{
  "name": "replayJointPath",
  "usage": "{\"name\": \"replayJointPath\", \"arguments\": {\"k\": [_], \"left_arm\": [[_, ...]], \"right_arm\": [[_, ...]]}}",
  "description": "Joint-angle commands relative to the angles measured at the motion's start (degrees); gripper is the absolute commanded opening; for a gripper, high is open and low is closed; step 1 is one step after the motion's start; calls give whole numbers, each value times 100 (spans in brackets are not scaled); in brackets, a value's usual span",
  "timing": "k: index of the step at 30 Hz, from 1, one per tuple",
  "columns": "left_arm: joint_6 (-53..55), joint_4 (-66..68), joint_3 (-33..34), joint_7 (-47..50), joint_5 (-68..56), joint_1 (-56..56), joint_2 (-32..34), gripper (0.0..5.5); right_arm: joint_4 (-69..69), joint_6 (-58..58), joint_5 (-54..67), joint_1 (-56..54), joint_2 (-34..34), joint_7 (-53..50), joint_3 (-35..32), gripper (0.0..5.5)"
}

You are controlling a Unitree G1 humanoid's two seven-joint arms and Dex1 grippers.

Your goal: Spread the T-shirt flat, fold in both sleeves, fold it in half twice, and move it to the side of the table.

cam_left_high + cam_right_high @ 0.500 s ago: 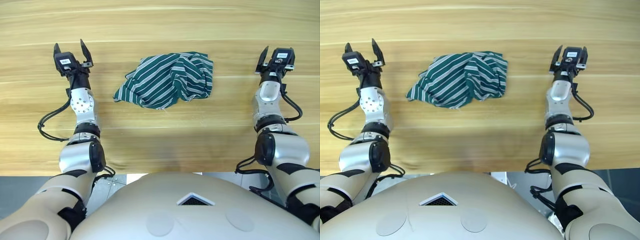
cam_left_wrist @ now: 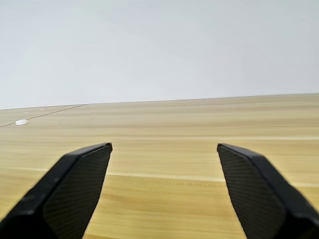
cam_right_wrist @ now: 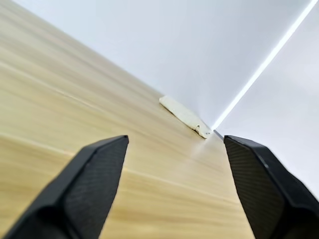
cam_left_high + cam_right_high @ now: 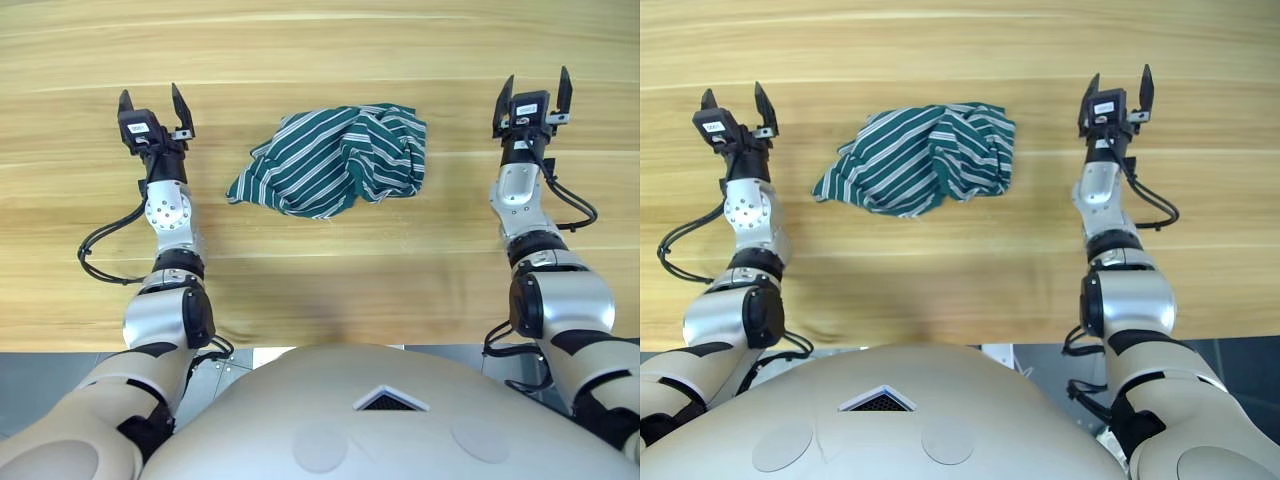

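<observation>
Loosely crumpled, the striped T-shirt [image 4: 335, 158] lies on the table [image 4: 320, 40].

This looks like a plain work room, like a lab for testing robots. A big desk [image 4: 320, 40] made of light wood boards runs right up to a smooth white wall [image 2: 159, 45]. The floor [image 4: 40, 365] by the desk is grey. A thin bright line of light [image 3: 264, 64] runs along the wall. A small pale scrap [image 3: 184, 117] lies at the desk's far edge.
</observation>
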Motion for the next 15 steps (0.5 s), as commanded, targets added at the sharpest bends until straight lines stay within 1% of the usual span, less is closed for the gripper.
{"name": "replayJointPath", "arguments": {"k": [1, 7, 15], "left_arm": [[-24, -120, -42, -254, -90, 33, -56, 394], [-140, -181, -72, -566, -168, 59, -148, 394], [-231, -175, -89, -497, -97, 59, -133, 394]], "right_arm": [[-9, -21, -92, 30, -39, -176, 77, 357], [17, -16, -23, 38, -36, -96, 75, 357], [43, 1, 6, 18, -35, -79, 53, 357]]}}
